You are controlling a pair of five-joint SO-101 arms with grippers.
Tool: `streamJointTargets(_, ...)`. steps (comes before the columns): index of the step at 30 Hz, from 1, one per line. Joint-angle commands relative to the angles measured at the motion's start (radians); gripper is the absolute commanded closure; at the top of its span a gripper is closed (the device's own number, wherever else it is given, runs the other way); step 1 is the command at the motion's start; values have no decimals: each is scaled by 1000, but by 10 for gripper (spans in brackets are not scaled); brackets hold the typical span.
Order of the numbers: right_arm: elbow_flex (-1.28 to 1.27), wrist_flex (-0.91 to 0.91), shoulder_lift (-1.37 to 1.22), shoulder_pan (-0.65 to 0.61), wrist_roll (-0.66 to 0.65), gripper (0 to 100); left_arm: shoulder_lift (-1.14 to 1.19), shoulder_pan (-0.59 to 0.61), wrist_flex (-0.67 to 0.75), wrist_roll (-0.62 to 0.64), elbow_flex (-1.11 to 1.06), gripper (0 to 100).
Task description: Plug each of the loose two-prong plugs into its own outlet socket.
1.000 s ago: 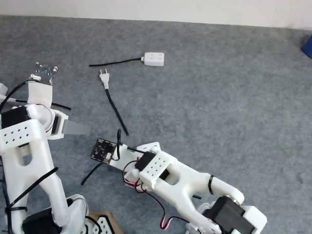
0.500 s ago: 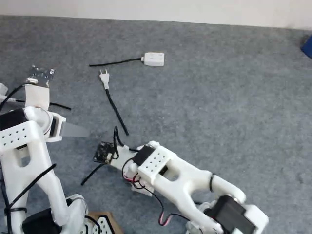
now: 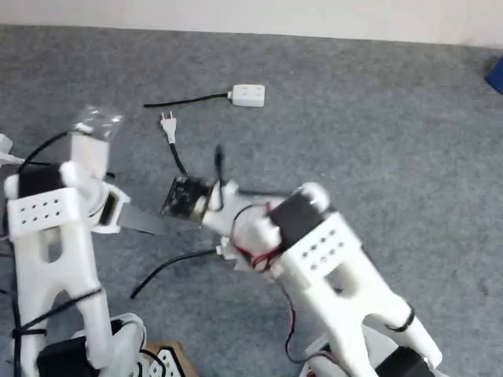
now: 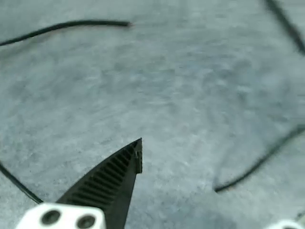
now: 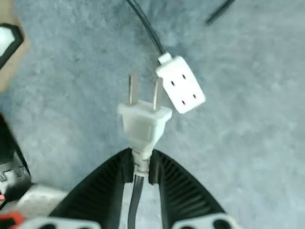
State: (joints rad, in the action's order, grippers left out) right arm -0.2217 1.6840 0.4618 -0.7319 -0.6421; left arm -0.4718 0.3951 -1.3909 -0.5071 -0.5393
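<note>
While right tool [image 5: 139,164] clamps plug [image 5: 144,121] | socket [image 5: 181,88] apart from prongs | left tool [image 3: 135,219]: cannot tell

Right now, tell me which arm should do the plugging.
Right. Its claw lines up on the cord end of the plug, and the prongs point toward the socket close ahead. The left claw hangs over carpet near a cord, off from both.
</note>
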Motion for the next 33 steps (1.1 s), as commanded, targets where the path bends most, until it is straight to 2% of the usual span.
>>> streamJointTargets(1, 182, 50, -84, 220, -61, 991, -22, -102, -118, 95, 193, 465)
streamJointTargets(3, 177, 42, -163, 312, -84, 991, -22, -125, -123, 126, 248, 463)
streamJointTargets(5, 130, -30, -223, 351, -84, 991, -19, -173, -123, 157, 271, 463)
streamJointTargets(8, 19, -216, -243, 357, -71, 991, -18, -278, -127, 213, 269, 462)
streamJointTargets(13, -136, -435, -243, 358, 51, 991, -16, -433, -117, 244, 234, 438)
streamJointTargets(17, -268, -573, -213, 380, 129, 991, -13, -498, -20, 261, 162, 384)
streamJointTargets(20, -377, -653, -113, 361, 176, 991, -12, -527, 95, 261, 85, 384)
streamJointTargets(26, -504, -545, 186, 214, 196, 991, -12, -536, 284, 262, -36, 384)
streamJointTargets(33, -521, -441, 395, 50, 253, 991, -13, -530, 315, 261, -62, 384)
